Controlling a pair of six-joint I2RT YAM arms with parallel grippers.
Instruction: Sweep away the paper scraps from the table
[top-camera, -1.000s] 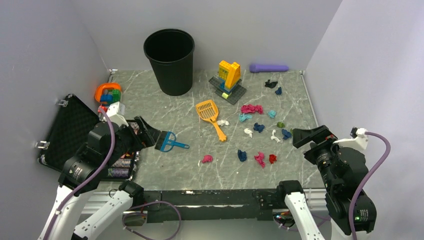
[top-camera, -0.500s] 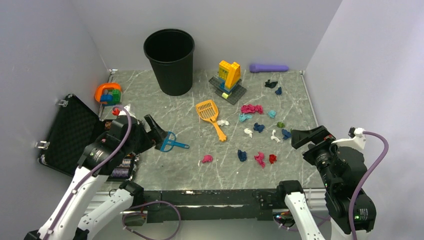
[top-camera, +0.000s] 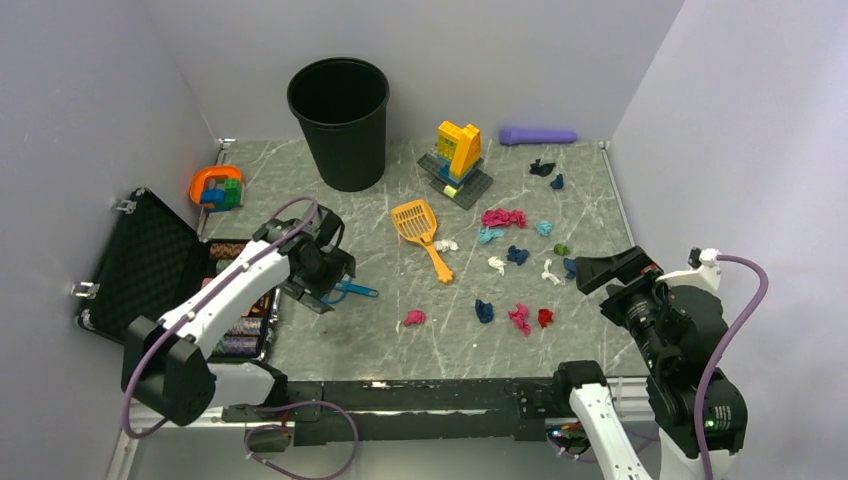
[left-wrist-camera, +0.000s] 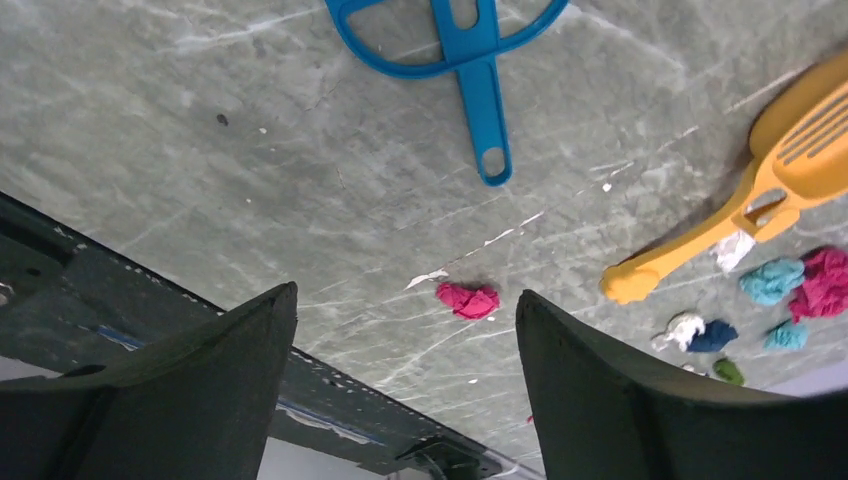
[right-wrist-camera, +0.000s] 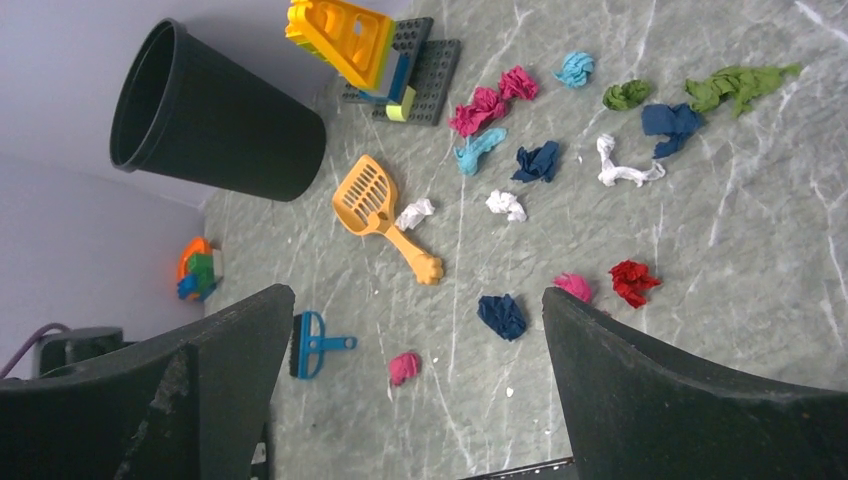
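Several small paper scraps, pink, red, dark blue, teal, green, white and black, lie scattered over the right half of the marble table. One pink scrap lies apart near the front; it shows in the left wrist view and the right wrist view. My left gripper is open and empty, pointing down over the head of a blue brush, whose handle shows in the left wrist view. My right gripper is open and empty, raised at the table's right edge.
An orange scoop lies mid-table. A black bin stands at the back. A yellow-and-orange brick build and a purple object are at the back right. An open black case with poker chips sits left.
My left arm has come down and turned beside the case, its gripper now pointing down at the blue brush. My right gripper has edged slightly left.
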